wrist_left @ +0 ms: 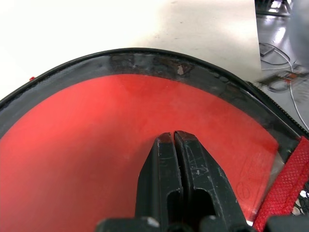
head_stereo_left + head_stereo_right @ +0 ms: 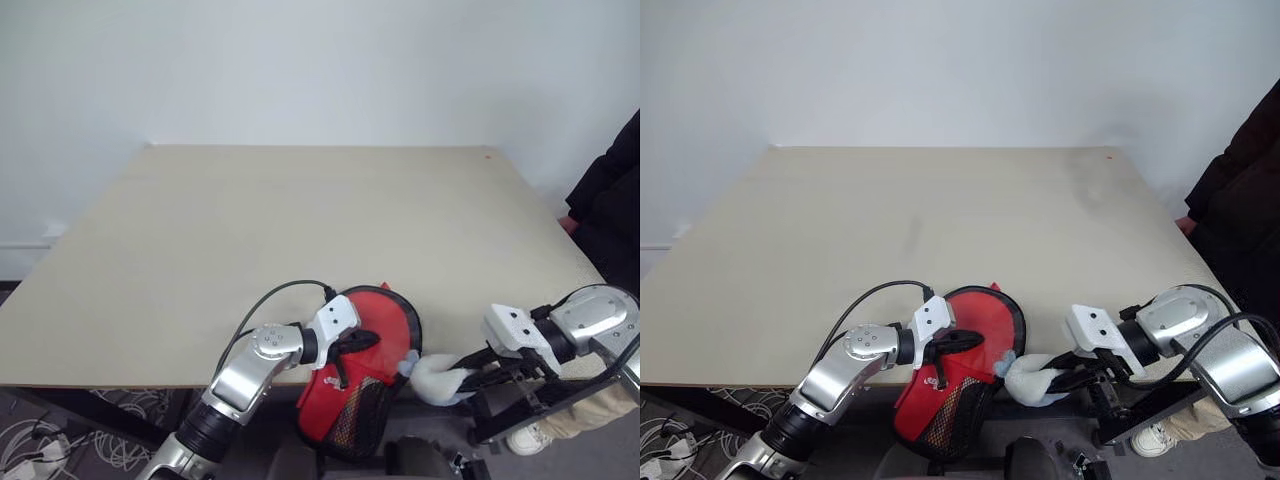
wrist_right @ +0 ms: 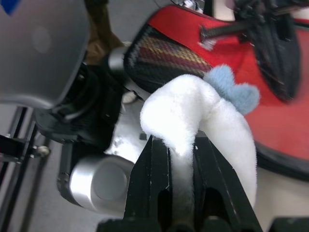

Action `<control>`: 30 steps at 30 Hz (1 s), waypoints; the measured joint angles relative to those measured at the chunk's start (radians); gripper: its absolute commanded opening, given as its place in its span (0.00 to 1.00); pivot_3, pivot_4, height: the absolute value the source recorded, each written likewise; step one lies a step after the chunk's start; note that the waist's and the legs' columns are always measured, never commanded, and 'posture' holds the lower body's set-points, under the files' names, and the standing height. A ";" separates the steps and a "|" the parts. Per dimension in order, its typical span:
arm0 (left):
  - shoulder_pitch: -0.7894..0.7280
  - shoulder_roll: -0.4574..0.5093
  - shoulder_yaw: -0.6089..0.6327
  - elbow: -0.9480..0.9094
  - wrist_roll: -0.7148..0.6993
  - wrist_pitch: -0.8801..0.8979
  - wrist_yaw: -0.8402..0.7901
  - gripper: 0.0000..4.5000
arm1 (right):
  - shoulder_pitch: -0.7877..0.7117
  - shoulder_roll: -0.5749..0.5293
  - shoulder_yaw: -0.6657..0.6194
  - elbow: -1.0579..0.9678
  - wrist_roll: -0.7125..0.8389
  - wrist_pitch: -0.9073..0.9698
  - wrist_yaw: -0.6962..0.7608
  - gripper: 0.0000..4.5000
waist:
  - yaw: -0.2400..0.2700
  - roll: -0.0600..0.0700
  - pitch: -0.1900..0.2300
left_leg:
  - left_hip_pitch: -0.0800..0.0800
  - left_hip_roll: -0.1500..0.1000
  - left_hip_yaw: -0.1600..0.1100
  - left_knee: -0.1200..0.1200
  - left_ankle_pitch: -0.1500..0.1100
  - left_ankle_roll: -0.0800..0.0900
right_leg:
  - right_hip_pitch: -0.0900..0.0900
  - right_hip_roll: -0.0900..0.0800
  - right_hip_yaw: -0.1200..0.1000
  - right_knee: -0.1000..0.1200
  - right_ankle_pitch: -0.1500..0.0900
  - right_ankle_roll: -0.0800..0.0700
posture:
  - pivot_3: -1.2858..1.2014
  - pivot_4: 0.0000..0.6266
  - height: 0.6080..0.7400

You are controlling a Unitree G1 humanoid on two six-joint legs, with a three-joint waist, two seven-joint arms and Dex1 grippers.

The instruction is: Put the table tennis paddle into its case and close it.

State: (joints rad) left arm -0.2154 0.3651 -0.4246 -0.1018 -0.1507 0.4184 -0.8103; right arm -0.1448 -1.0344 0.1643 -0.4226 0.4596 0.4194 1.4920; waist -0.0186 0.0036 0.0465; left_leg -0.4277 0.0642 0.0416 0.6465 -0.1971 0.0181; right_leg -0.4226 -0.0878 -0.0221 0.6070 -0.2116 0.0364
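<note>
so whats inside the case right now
The red table tennis paddle sits inside the case, its face showing through the clear side. Its handle is covered by the black mesh, so it can't be seen.

Pale wooden table [image 2: 300,240] against plain white wall [image 2: 320,60], cables [image 2: 30,440] on dark floor.

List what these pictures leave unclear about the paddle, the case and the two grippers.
- Whether the table tennis paddle sits fully in the case: its handle is hidden behind the case's black mesh in the head views.
- Whether the zip is closed: the left gripper and the white plush thing cover that edge.
- The case's lower end: hangs below the table edge.
</note>
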 measured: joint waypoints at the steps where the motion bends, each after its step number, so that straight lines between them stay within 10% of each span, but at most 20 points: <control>1: 0.000 0.000 0.001 0.000 0.000 0.001 0.000 0.00 | 0.002 0.000 0.000 -0.008 0.010 0.009 -0.007 0.03 | 0.000 0.000 0.000 | 0.000 0.000 0.000 0.000 0.000 0.000 | 0.000 0.000 0.000 0.000 0.000 0.000 | 0.52 0.00 0.88; 30: -0.031 -0.001 0.006 0.020 -0.001 0.021 0.008 0.00 | 0.049 0.062 0.119 -0.196 0.057 0.102 -0.076 0.03 | 0.000 -0.002 -0.001 | 0.000 0.000 0.000 0.000 -0.002 0.001 | -0.001 0.000 -0.001 -0.001 0.000 0.000 | 0.52 0.00 0.88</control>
State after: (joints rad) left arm -0.2466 0.3644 -0.4183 -0.0821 -0.1514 0.4395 -0.8022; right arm -0.0955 -0.9727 0.2836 -0.6183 0.5162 0.5209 1.4157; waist -0.0182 0.0014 0.0459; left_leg -0.4277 0.0644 0.0413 0.6465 -0.1987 0.0194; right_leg -0.4234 -0.0878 -0.0227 0.6065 -0.2116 0.0364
